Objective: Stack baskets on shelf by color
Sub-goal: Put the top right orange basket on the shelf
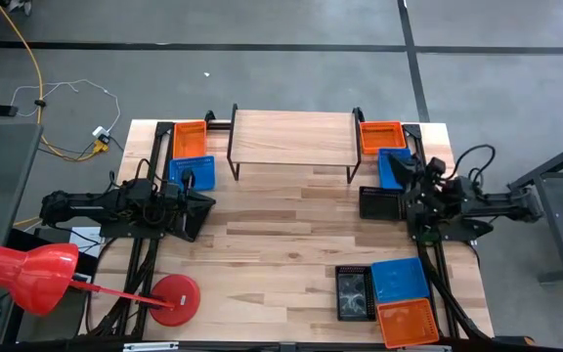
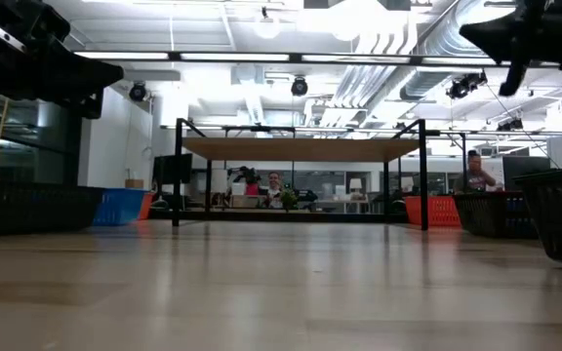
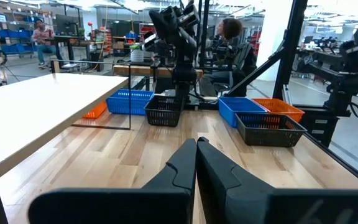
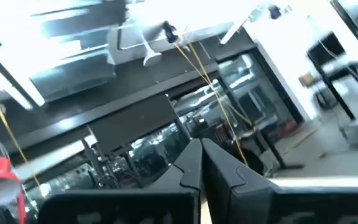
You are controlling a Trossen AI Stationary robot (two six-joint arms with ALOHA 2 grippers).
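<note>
Shelf (image 1: 291, 132) is bare, nothing stacked yet, so the whole job looks ahead of us.

Risks, left to right:
- Left gripper (image 1: 206, 201) has its fingers closed together and empty, just beside the blue basket (image 1: 192, 170) at the left edge. It would have to open before going in; if not, I'd expect it to shove that basket into the orange basket (image 1: 190, 138) behind it.
- Shelf legs are thin and sit near both basket groups. A basket carried low could catch a leg or the plank edge.
- Right gripper (image 1: 414, 196) has its fingers pressed together with nothing in them, hovering over the blue basket right of the shelf, camera tilted up at the ceiling. Mesh rims are thin, so a grip could slip.
- Colours are split across the table, so sorting mistakes are likely.

Containers:
- Left of shelf: orange, then blue, then black. The first two look empty.
- Right of shelf: an orange one (image 1: 380, 136), a blue one (image 1: 393, 166), a black one. Contents partly hidden by the arm.
- Front right: a third black basket (image 1: 355, 293) with something pale or reflective inside, can't tell what. Another blue (image 1: 400, 279) and another orange (image 1: 408, 323) look empty.
</note>
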